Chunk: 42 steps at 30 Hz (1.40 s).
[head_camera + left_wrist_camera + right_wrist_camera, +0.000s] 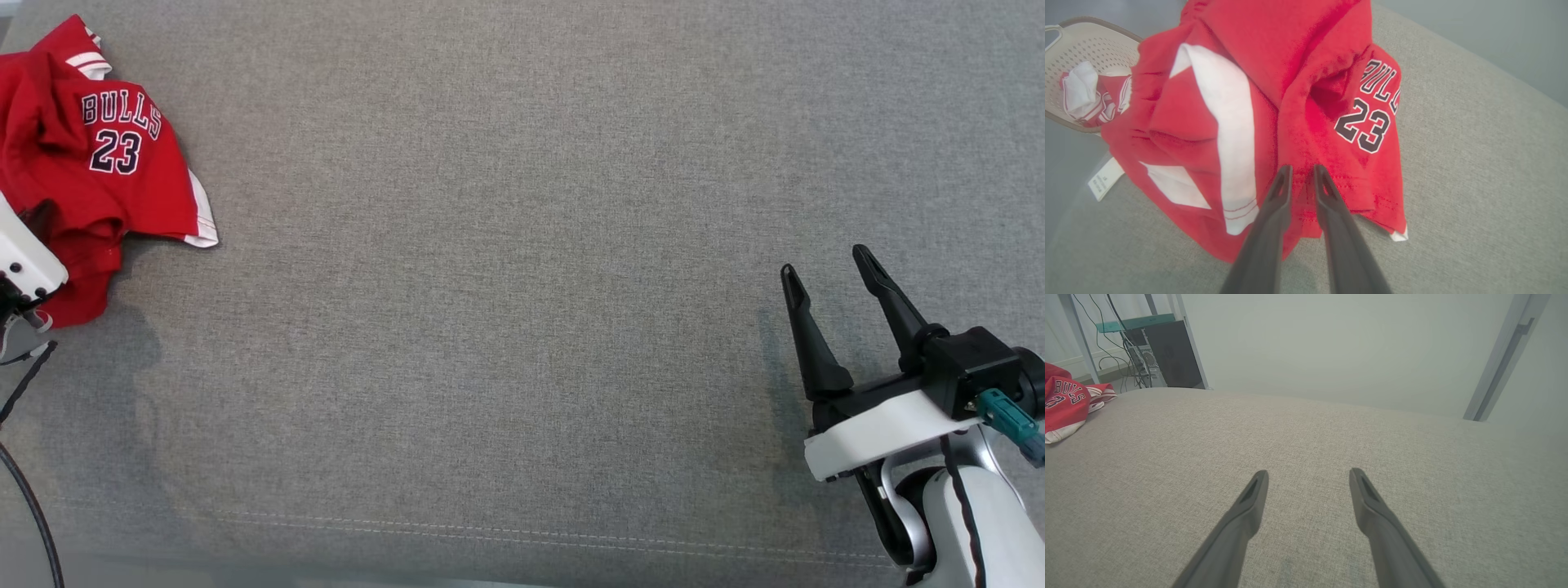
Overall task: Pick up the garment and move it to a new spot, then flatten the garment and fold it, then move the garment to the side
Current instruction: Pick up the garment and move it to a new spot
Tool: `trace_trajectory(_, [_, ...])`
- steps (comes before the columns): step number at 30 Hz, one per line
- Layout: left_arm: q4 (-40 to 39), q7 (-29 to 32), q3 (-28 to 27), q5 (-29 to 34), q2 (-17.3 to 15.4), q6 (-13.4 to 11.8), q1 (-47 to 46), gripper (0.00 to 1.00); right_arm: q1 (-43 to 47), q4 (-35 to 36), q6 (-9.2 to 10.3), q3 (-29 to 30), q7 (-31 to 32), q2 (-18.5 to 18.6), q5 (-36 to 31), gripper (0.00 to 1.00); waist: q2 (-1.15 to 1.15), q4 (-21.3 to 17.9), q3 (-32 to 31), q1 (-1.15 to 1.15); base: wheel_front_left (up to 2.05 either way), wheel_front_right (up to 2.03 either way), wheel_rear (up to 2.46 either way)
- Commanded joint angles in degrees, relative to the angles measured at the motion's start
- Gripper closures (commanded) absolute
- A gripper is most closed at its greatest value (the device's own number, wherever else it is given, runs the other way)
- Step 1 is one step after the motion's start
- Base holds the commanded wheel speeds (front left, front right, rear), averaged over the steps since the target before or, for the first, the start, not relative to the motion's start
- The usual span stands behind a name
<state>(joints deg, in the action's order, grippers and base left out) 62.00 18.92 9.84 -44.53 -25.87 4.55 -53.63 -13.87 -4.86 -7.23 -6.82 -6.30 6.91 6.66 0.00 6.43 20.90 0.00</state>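
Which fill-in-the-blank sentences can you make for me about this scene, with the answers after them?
1. The red garment carries the number ____ under the word BULLS.
2. In the head view it lies at the far ____ of the grey surface.
3. The right pincer is over that surface with its jaws ____.
4. More red and white cloth lies in a pale perforated ____.
Missing words: 23; left; open; basket.
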Motion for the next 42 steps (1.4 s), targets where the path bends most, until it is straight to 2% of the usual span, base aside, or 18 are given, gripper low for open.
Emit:
trace_trajectory(1, [-0.8,-0.9,-1.4,0.0,-3.7,0.3,-2.7,1.00,-1.2,1.3,-0.25,-1.4,0.1,0.0,-0.2,0.00,0.00,0.0,0.0,0.00,0.00,0.00,0.00])
trace_trajectory(12, [-3.6,-7.7,3.3,5.0,-5.3,1.7,-6.4,1.00,0.5,0.0,-0.25,0.6,-0.5,-0.8,0.0,0.00,0.00,1.9,-3.3,0.00,0.00,0.00,0.00])
trace_trajectory(23, [-7.9,-10.1,5.2,6.4,-6.1,1.7,-5.4,1.00,1.9,-1.2,-0.25,1.1,-1.3,-1.6,0.7,0.00,0.00,3.1,-7.9,0.00,0.00,0.00,0.00])
trace_trajectory(24, [-8.4,-10.9,4.9,6.1,-6.2,1.4,-5.0,0.67,2.0,-1.3,-0.25,1.0,-1.4,-1.7,0.8,0.00,0.00,3.1,-8.2,0.00,0.00,0.00,0.00])
trace_trajectory(25, [-9.2,-11.9,4.5,6.0,-6.2,1.0,-4.5,0.00,2.0,-1.4,-0.25,0.8,-1.6,-1.7,0.8,0.00,0.00,3.2,-8.6,0.00,0.00,0.00,0.00])
trace_trajectory(28, [-11.2,-14.5,3.9,5.8,-6.2,0.3,-3.0,0.00,2.2,-1.6,-0.25,0.6,-1.8,-1.7,1.0,0.00,0.00,3.3,-9.4,0.00,0.00,0.00,0.00])
trace_trajectory(34, [-20.7,-23.2,1.6,5.3,-5.5,-3.9,6.7,0.00,3.6,-2.1,-0.25,0.4,-2.3,-1.7,1.2,0.00,0.00,5.1,-12.6,0.00,0.00,0.00,0.00])
trace_trajectory(37, [-28.6,-26.4,0.9,6.0,-4.7,-8.2,14.3,0.00,4.5,-2.2,-0.25,0.6,-2.4,-1.8,1.4,0.00,0.00,6.2,-14.2,0.00,0.00,0.00,0.00])
trace_trajectory(38, [-34.6,-27.5,0.4,6.3,-4.2,-11.4,19.8,0.00,5.1,-2.3,-0.25,0.7,-2.3,-1.9,1.5,0.00,0.00,6.9,-15.2,0.00,0.00,0.00,0.00])
trace_trajectory(39, [-34.6,-27.5,0.4,6.3,-4.2,-11.4,19.8,0.00,5.1,-2.3,-0.25,0.7,-2.3,-1.9,1.5,0.00,0.00,6.9,-15.2,0.00,0.00,0.00,0.00])
trace_trajectory(40, [-40.8,-27.9,0.2,6.7,-3.9,-14.2,25.5,0.00,5.8,-2.4,-0.25,0.6,-2.3,-2.1,1.7,0.00,0.00,7.5,-16.3,0.00,0.00,0.00,0.00])
trace_trajectory(42, [-46.3,-28.1,0.6,7.5,-3.8,-16.4,30.6,0.00,6.4,-2.5,-0.25,0.7,-2.3,-2.2,1.8,0.00,0.00,8.1,-17.2,0.00,0.00,0.00,0.00])
